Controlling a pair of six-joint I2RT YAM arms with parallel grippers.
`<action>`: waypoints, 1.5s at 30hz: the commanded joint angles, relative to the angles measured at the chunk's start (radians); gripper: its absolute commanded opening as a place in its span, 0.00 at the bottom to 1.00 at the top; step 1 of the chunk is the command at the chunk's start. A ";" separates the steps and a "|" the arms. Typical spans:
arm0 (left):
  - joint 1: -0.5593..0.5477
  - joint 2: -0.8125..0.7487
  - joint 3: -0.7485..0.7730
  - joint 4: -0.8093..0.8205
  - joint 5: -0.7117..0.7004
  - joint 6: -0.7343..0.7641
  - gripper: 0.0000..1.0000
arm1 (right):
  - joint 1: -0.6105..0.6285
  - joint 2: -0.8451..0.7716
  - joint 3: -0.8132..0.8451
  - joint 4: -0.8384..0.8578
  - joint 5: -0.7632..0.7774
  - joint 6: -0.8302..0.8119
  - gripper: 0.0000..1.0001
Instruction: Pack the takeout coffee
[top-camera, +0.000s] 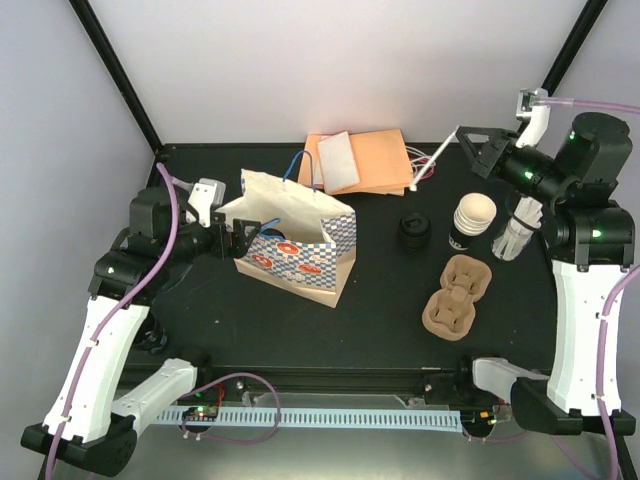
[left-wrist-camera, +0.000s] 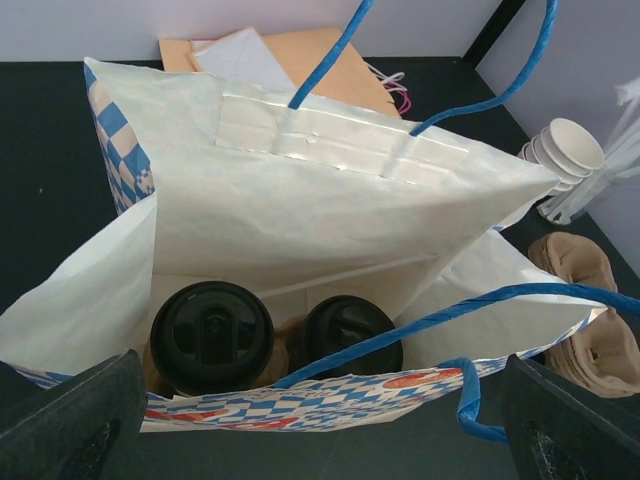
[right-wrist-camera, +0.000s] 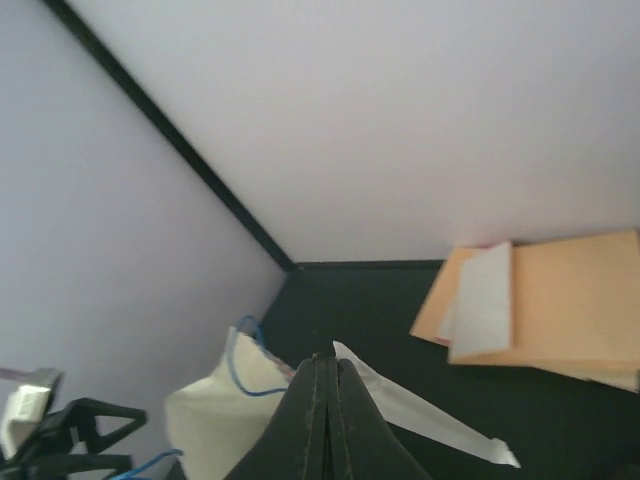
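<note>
Findings, position: the takeout coffee (left-wrist-camera: 212, 335) is sitting low inside the paper bag (left-wrist-camera: 340, 220), at the near left of its floor; a second lidded cup (left-wrist-camera: 345, 335) is standing just beside it on the right; something brown is showing between them, and I cannot tell what it is.

Findings, grippers: the left gripper (top-camera: 238, 240) is standing fully open at the bag's left end, its dark fingers flanking the mouth and pinching no paper that I can see; the right gripper (right-wrist-camera: 325, 390) is shut on a thin white paper-wrapped stick (right-wrist-camera: 420, 410), probably a straw, and is hanging well apart from the bag, over the far right of the table (top-camera: 380, 330).

Hazards, as judged: the stick is slender and is being held near one end, so it is likely to swivel or slip in transit; the near blue handle (left-wrist-camera: 520, 300) is looping across the mouth and could be snagging anything lowered in; the thin side wall is sagging inward, narrowing the opening; a nudge from either arm risks tipping the light bag or knocking a lid.

Materials: the bag is creased white paper with blue check print and cord handles; the lids are glossy black moulded plastic, round, with raised sip tabs; the table is matt black.
</note>
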 joint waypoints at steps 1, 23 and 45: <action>-0.006 -0.016 0.040 -0.025 0.023 -0.025 0.99 | 0.050 -0.015 0.028 0.136 -0.095 0.048 0.01; -0.006 -0.022 0.075 -0.064 -0.031 -0.027 0.99 | 0.518 0.050 0.100 0.291 -0.127 0.005 0.01; -0.006 -0.055 0.041 -0.048 -0.037 -0.025 0.99 | 0.788 0.177 0.122 0.236 0.038 -0.114 0.01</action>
